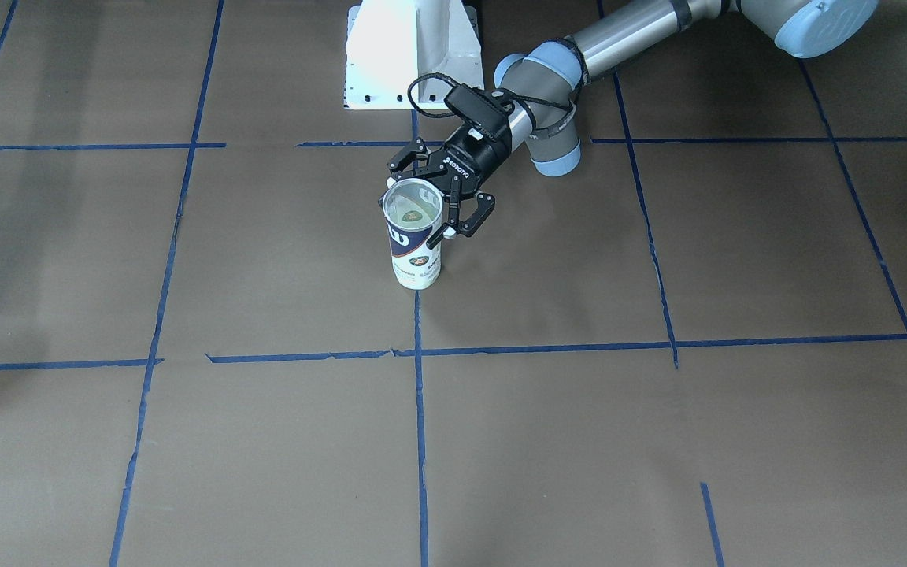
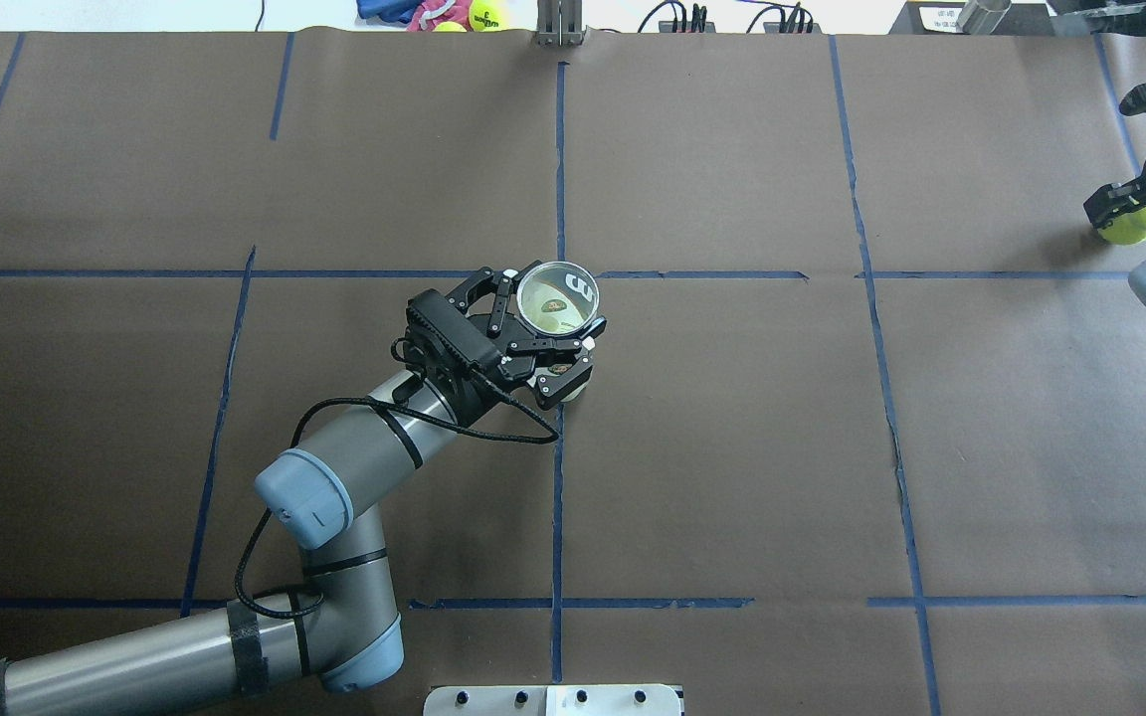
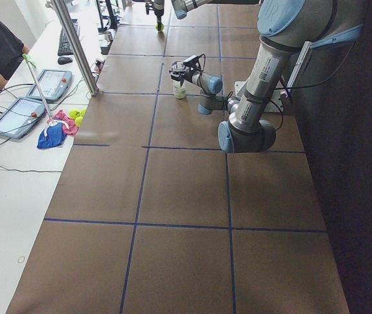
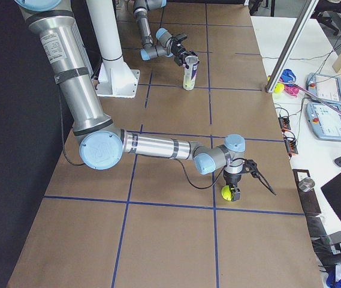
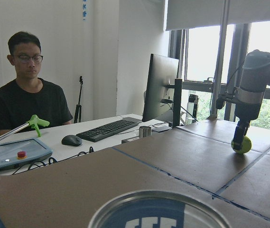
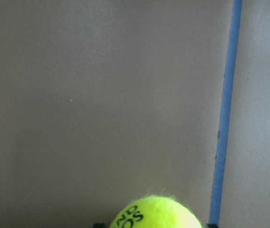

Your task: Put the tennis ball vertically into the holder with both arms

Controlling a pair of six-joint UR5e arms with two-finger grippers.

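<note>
You are looking at the left gripper [image 2: 539, 332] open around the holder [image 1: 414, 244], its fingers spread wide with the pads at the can's sides. The holder is standing upright, mouth up, near the middle of the table [image 2: 732, 447] (just beside a crossing of blue tape lines [image 2: 558, 199]). Over at the table's right edge, the right gripper [image 2: 1123, 212] is pointing down and closing around the tennis ball [image 4: 228, 192] low at the tabletop, well apart from the holder.
</note>
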